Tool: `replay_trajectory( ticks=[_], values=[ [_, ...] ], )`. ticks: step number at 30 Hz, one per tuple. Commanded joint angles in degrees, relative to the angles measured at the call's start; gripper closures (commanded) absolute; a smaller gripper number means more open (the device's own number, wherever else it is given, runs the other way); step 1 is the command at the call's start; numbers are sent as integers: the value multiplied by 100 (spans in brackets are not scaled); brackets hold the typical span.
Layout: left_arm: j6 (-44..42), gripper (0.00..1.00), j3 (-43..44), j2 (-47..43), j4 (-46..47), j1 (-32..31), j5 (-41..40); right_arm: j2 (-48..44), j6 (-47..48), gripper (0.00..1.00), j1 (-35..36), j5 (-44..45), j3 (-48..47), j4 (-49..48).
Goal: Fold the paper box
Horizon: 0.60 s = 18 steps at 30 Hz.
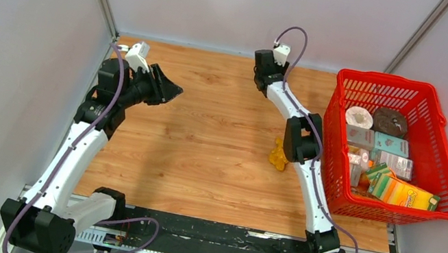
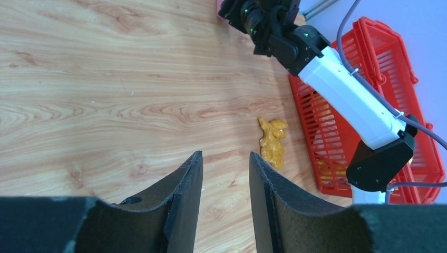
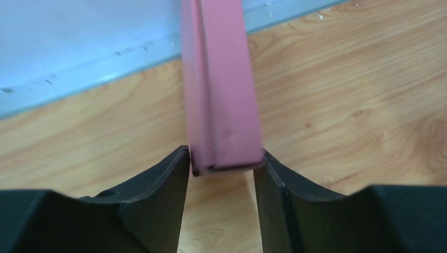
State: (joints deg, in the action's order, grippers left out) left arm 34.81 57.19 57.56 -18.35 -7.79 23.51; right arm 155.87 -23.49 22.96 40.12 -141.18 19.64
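At the far edge of the counter (image 1: 200,164), close to the pale back wall (image 3: 79,47), the right pincer (image 3: 222,158) pinches the near end of the paper box (image 3: 224,84), with one dark pad pressed to each long side. The box shows as a narrow pink block with a seam running along its length, and it stretches away from the fingers toward the strip where wood meets wall. From the top view the box is hidden under the pincer, and whether it rests on the wood or is lifted I cannot tell. The left pincer (image 2: 225,155) hangs well apart over the counter's left side, its fingers spread with only bare wood between them. A crumpled yellow lump (image 1: 279,156) lies on the wood just beside the right arm's elbow (image 1: 301,140), between the two pincers' areas. A red mesh basket (image 1: 408,89) stands at the counter's right edge, and the right forearm runs close along its left wall. Inside it are printed cartons (image 1: 404,194) and two rolls (image 1: 359,117).
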Motion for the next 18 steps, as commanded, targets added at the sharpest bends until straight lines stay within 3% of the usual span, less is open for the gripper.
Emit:
replay_trajectory(
  ticks=[1,7,12,13,18],
  values=[
    [-27,54,152,-105,51,-47,40,-628,1213,53,130,558,652,-898],
    [0,54,117,-210,68,-91,40,-1155,2319,68,156,805,1523,-1706],
    [-9,54,152,-307,25,-126,75,-1314,3384,72,235,945,1893,-2131],
    [-9,54,152,-324,16,-135,84,-1392,3621,78,244,936,2084,-2209],
    [-35,54,161,-421,-54,-144,75,-1578,5009,78,454,1050,2859,-3220]
  ],
)
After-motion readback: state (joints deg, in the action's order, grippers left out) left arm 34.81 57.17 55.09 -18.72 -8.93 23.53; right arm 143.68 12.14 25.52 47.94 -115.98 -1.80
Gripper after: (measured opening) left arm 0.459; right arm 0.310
